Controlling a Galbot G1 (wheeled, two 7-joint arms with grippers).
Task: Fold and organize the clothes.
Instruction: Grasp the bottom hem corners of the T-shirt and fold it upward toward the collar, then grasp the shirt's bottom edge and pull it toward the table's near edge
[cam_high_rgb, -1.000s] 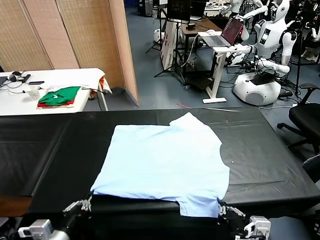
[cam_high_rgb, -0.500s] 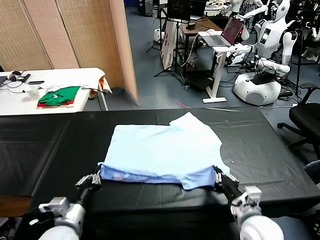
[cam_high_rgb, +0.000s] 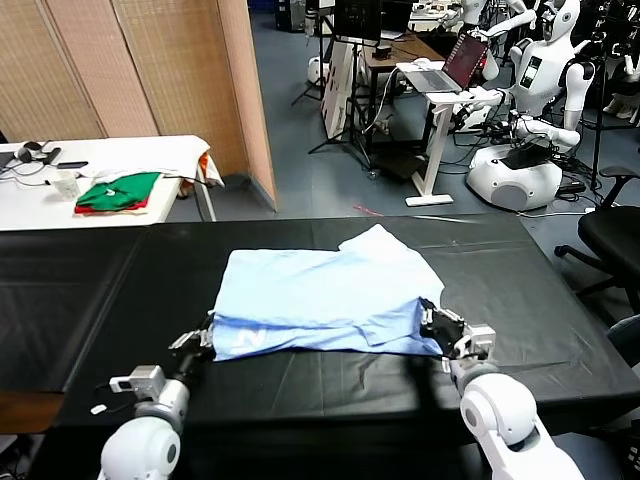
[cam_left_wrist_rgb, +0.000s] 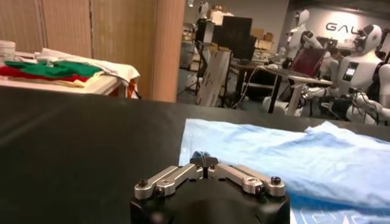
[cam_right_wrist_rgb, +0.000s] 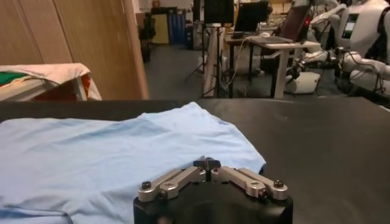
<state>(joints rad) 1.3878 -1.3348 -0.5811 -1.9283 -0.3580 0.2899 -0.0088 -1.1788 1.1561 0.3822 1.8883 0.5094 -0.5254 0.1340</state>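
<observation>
1. T-shirt (cam_high_rgb: 325, 300): pale blue, lying at the middle of the black table (cam_high_rgb: 520, 290). Its near hem is folded over toward the far side, so a doubled band with white lettering faces up at the shirt's 7 o'clock corner. One sleeve sticks out at 1 o'clock.
2. Left gripper (cam_high_rgb: 203, 341): at the shirt's 7 o'clock corner, low over the table, forearm reaching forward from the near edge. Fingers are pressed together on the folded hem; the left wrist view shows a pinch of blue cloth at the fingertips (cam_left_wrist_rgb: 204, 159).
3. Right gripper (cam_high_rgb: 437, 322): at the shirt's 5 o'clock corner, forearm angled in from the near right, wrist low. Fingers meet at the fabric edge (cam_right_wrist_rgb: 207, 163); whether they are clamped or slightly apart, I cannot tell.
4. Surroundings: white table (cam_high_rgb: 120, 160) at 10 o'clock carrying a green-and-red pile of folded clothes (cam_high_rgb: 118, 193); wooden partition (cam_high_rgb: 150, 70) behind it; white robots (cam_high_rgb: 530, 110) at 2 o'clock.
</observation>
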